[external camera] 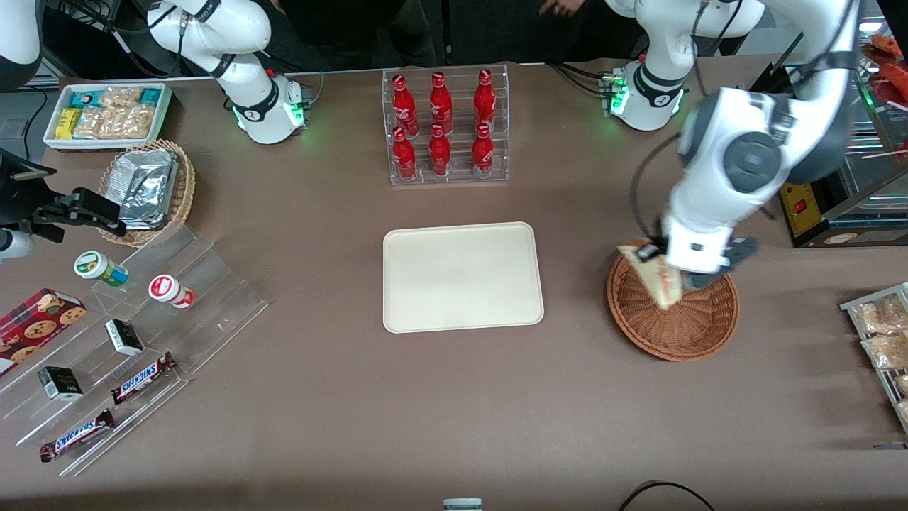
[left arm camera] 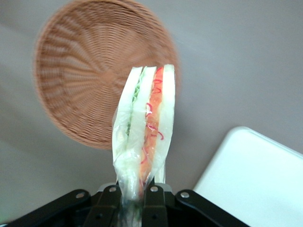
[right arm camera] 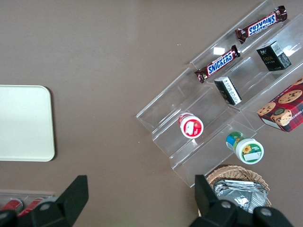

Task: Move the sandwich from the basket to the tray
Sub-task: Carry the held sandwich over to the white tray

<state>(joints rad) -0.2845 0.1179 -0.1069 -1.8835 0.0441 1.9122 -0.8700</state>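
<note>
While the left arm's gripper (left arm camera: 135,201) hangs over the reddish-brown wicker basket (external camera: 691,330), its fingers (left arm camera: 154,198) are clamped on one end of the wrapped sandwich (external camera: 656,277). So the sandwich is up off the weave, not lying in the basket. From the wrist camera you can see it edge-on (left arm camera: 144,137): pale bread slices in clear wrap, green filling on one side, orange-red on the other, sticking straight out from between the black fingers. The basket (left arm camera: 94,71) sits below it with nothing else inside that I can see.

From the front, the sandwich hovers above the basket's rim on the side toward the tray (external camera: 461,277). The cream-white tray lies flat in the middle of the table, well apart from the basket, with nothing on it. A corner of it (left arm camera: 255,179) also shows in the wrist view, near the sandwich.

Farther from the front camera than the tray is a clear rack of red bottles (external camera: 443,128). Toward the parked arm's end there's a smaller pale basket with foil packets (external camera: 145,188) and clear steps holding Snickers bars (external camera: 142,377).
</note>
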